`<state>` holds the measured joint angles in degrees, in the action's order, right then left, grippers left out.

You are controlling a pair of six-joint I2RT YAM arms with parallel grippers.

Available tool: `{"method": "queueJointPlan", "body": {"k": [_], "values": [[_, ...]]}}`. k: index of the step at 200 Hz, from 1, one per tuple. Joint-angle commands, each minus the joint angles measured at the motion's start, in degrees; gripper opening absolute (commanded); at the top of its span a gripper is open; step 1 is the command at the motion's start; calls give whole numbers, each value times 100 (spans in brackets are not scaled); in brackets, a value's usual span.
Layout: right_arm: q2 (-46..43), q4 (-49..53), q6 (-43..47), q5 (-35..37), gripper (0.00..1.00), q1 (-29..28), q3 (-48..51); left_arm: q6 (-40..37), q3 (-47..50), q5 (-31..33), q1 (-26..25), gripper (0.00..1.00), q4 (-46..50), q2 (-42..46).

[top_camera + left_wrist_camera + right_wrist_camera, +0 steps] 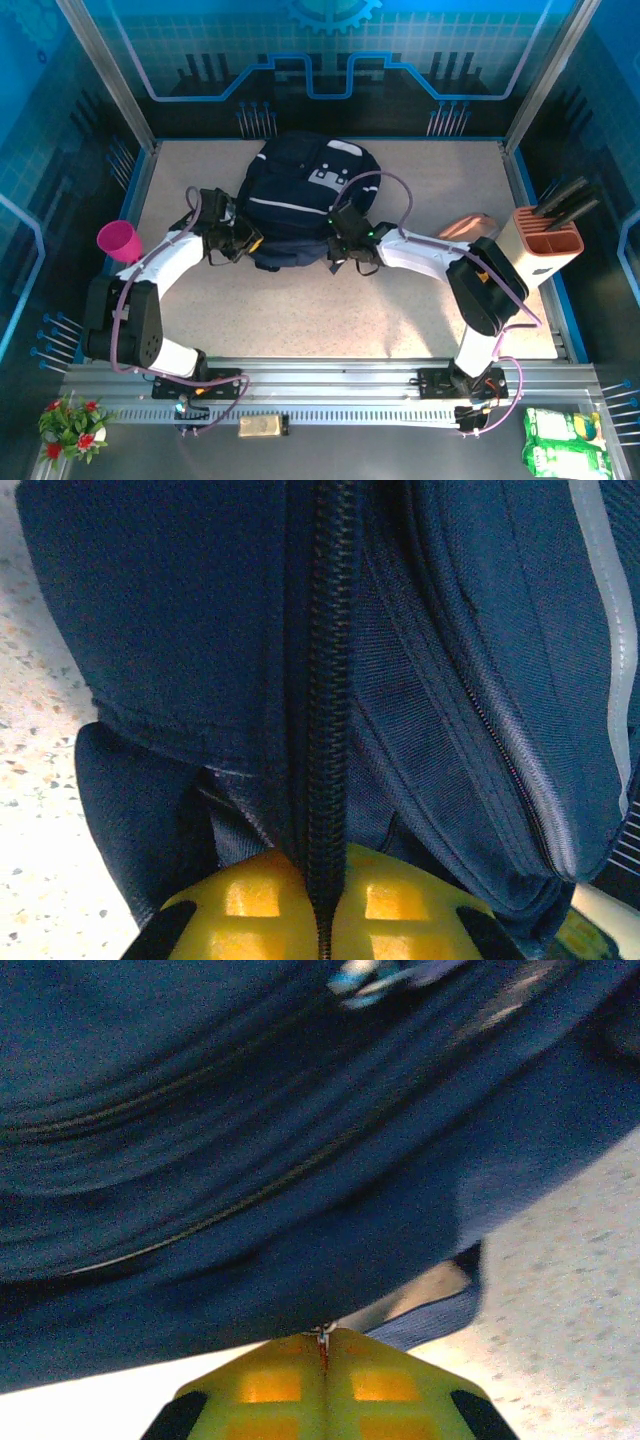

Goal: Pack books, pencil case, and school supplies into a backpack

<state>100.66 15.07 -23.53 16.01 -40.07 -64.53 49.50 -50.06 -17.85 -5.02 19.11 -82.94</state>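
The dark navy woven-fabric backpack [300, 185], slumped and rounded, lies toward 12 o'clock on the speckled stone-look table [300, 320], with pale grey patches on top. Both arms reach its 6 o'clock edge.

The left gripper [248, 243] is at the bag's 7 o'clock corner. In its wrist view, the yellow, waffle-moulded plastic fingers [250, 900] are clenched on the backpack. The black coiled zip track [325, 680] runs straight down between them, and a smooth grey stripe [612, 630] crosses coarse ribbed cloth at 3 o'clock.

The right gripper [342, 255] is at the bag's 5 o'clock corner. Its yellow fingers [385, 1385] are pressed tight together against the lowest fold of cloth, with a small glint of metal at the tips. I cannot tell whether they hold it.

A soft pinkish-beige pouch, the pencil case [468, 226], lies at 3 o'clock, just beside a beige block holder with black handles [545, 255]. A glossy magenta cup [118, 240] stands at 9 o'clock.
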Motion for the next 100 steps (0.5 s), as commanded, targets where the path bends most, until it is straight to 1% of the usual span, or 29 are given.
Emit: {"method": "queueJointPlan", "body": {"k": [1, 33, 58, 77, 89, 100], "values": [[23, -348, 428, 217, 0, 454, 50, -327, -31, 11, 185, 0, 294, 345], [98, -730, 376, -260, 0, 984, 52, -573, 11, -181, 203, 0, 487, 486], [286, -791, 349, -435, 3, 1193, -121, -751, 46, -269, 200, 0, 618, 559], [434, -672, 223, -352, 4, 1311, -291, -848, 92, -418, 194, 0, 641, 573], [504, -494, 8, -226, 8, 1402, -409, -922, 109, -564, 194, 0, 654, 544], [573, -356, -150, -173, 10, 1481, -474, -981, 123, -660, 194, 0, 688, 513]]}}
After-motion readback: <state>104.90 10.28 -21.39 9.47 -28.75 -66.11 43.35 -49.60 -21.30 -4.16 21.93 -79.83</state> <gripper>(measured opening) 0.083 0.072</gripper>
